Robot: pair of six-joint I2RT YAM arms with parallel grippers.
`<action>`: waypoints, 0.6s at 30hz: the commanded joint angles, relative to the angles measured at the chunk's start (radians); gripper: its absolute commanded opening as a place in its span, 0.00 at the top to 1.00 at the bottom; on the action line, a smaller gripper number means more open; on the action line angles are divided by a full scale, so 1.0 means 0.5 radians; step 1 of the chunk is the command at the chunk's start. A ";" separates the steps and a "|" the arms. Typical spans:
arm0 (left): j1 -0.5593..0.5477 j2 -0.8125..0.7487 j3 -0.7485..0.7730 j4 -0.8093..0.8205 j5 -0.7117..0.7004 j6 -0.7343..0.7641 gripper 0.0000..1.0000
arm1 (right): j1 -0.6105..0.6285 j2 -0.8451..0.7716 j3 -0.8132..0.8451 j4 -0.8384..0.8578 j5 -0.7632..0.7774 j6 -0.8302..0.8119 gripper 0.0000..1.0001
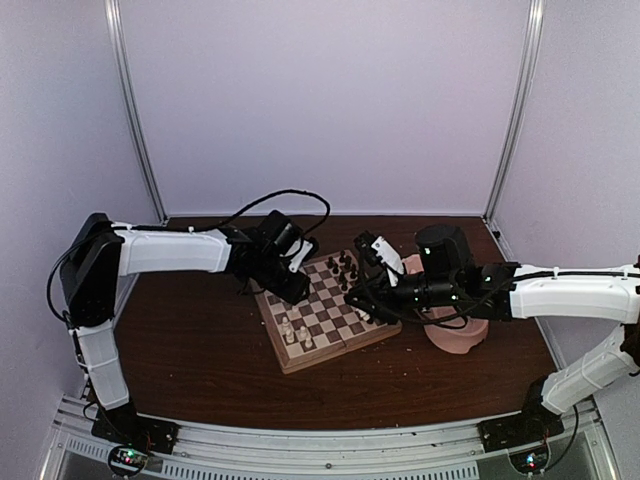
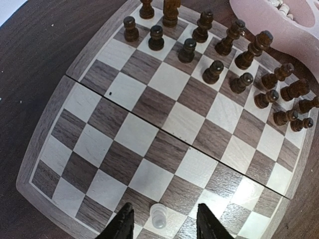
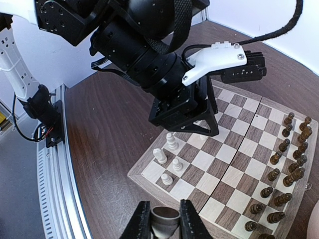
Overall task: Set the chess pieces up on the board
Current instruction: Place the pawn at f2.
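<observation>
Over the white-side edge of the board point(image 2: 149, 107), your left end effector point(image 2: 164, 211) is hanging released. Its fingers are standing apart on either side of a cream pawn point(image 2: 158, 217), which is resting upright on its square. That placement is not done yet, so you are now needing to close on the pawn. Farther right, dark pieces point(image 2: 214, 72) are filling the far ranks. Your right end effector point(image 3: 165, 204) is clenching a small chess piece point(image 3: 165, 217), too shadowed to tell its colour, likely next to place.
</observation>
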 commanded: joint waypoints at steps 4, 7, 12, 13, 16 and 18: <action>0.020 0.099 0.240 -0.366 -0.007 -0.028 0.57 | -0.008 -0.050 0.012 -0.006 0.014 0.016 0.83; 0.022 0.127 0.310 -0.444 -0.007 -0.037 0.56 | -0.008 -0.054 0.011 -0.006 0.013 0.016 0.83; 0.031 0.199 0.425 -0.576 -0.002 -0.039 0.60 | -0.008 -0.063 0.010 -0.008 0.014 0.016 0.83; 0.034 0.209 0.437 -0.585 -0.001 -0.037 0.62 | -0.008 -0.063 0.010 -0.007 0.015 0.016 0.83; 0.037 0.235 0.455 -0.590 0.013 -0.034 0.63 | -0.008 -0.065 0.013 -0.006 0.018 0.011 0.83; 0.040 0.255 0.467 -0.595 0.022 -0.033 0.65 | -0.008 -0.066 0.016 -0.006 0.017 0.009 0.83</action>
